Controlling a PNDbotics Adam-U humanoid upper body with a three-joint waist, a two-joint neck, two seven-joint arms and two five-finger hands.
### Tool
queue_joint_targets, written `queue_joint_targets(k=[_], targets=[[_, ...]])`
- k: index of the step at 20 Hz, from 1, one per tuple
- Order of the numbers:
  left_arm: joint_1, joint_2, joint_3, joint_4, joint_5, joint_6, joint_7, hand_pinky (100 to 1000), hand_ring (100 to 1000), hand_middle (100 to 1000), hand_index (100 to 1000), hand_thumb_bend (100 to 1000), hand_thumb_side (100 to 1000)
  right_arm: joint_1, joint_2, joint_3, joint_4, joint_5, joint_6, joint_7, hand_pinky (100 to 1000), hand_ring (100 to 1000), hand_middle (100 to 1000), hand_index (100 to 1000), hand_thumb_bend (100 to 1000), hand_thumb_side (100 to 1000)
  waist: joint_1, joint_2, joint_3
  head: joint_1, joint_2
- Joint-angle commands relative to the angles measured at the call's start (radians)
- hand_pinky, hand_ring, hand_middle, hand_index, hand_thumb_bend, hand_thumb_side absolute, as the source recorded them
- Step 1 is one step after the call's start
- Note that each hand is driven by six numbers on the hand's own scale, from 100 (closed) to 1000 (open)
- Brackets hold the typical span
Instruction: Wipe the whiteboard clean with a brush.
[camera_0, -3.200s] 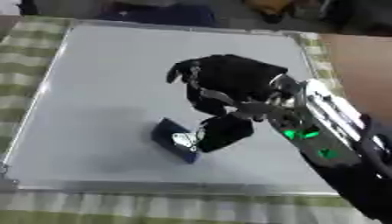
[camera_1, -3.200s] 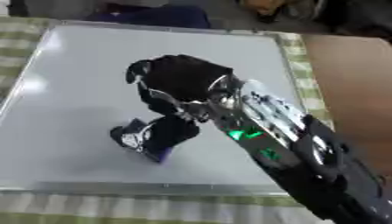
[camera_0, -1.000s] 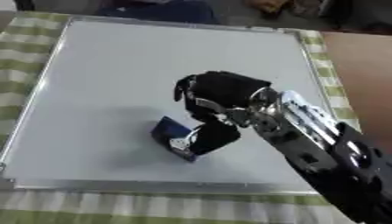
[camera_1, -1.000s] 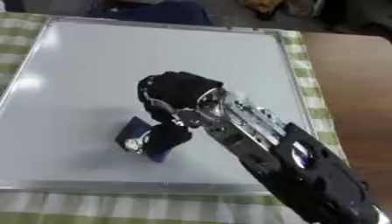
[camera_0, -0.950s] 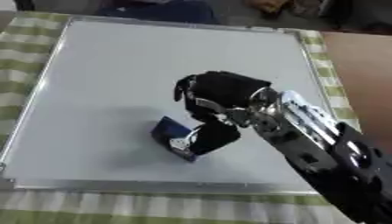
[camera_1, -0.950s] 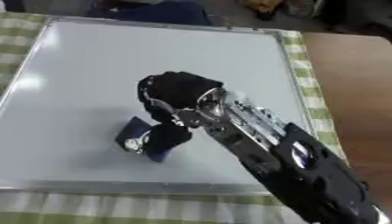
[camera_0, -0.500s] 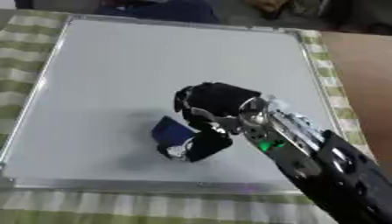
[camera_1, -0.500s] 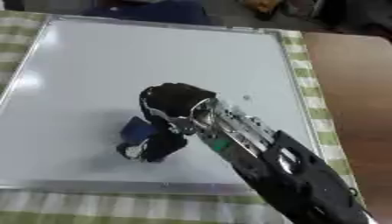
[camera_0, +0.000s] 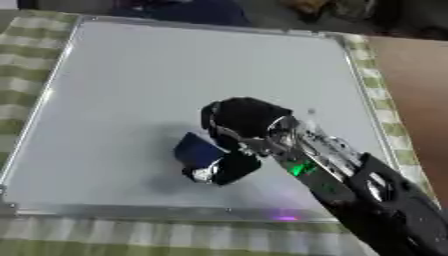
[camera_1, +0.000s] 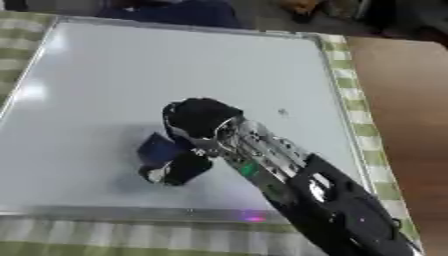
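A white whiteboard (camera_0: 149, 75) with a silver frame lies flat on the checked tablecloth. My right hand (camera_0: 241, 120) reaches in from the lower right and is curled round a dark blue brush (camera_0: 196, 150), which rests on the board's lower middle. A small dark mark (camera_1: 282, 112) shows on the board to the right of the hand. The rest of the board surface looks white. My left hand is in neither view.
A green and white checked cloth (camera_0: 26, 40) lies under the board. Brown tabletop (camera_0: 416, 85) shows at the right. Dark blue objects (camera_0: 188, 9) lie beyond the board's far edge.
My right hand has moved down toward the board with the brush in its grasp. The camera has also shifted a little.
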Motion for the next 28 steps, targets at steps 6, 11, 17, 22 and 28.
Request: queue_joint_targets(k=[6,11,17,22,28], targets=[[-0.012,0.014,0.002,-0.019,0.001,0.0,-0.006,645,772,745,823,314,1000,-0.005,0.002,0.0,0.027,0.005,-0.01,-0.008,605,779,692,100,362,743,0.004,-0.012,0.006,-0.001,-0.006],[-0.013,0.014,0.002,-0.019,0.0,0.0,-0.008,645,772,746,824,314,1000,-0.004,0.001,-0.002,0.028,-0.011,0.0,-0.021,593,757,669,100,309,690,0.004,-0.012,0.006,0.0,-0.006],[-0.015,0.015,0.001,-0.019,0.0,0.001,-0.013,646,773,747,824,313,1000,-0.008,-0.007,-0.005,0.015,-0.017,0.012,-0.039,586,745,656,100,252,661,0.004,-0.01,0.006,0.003,-0.007],[-0.017,0.015,-0.001,-0.019,0.0,0.001,-0.018,646,773,747,824,313,1000,-0.007,-0.01,-0.006,0.016,-0.017,0.014,-0.043,584,743,653,100,225,608,0.005,-0.007,0.005,0.002,-0.011],[-0.02,0.014,-0.001,-0.019,0.002,0.001,-0.02,647,774,747,824,311,1000,-0.007,-0.008,-0.007,0.028,-0.028,0.011,-0.033,587,746,661,100,276,578,0.005,-0.005,0.007,0.001,-0.013]])
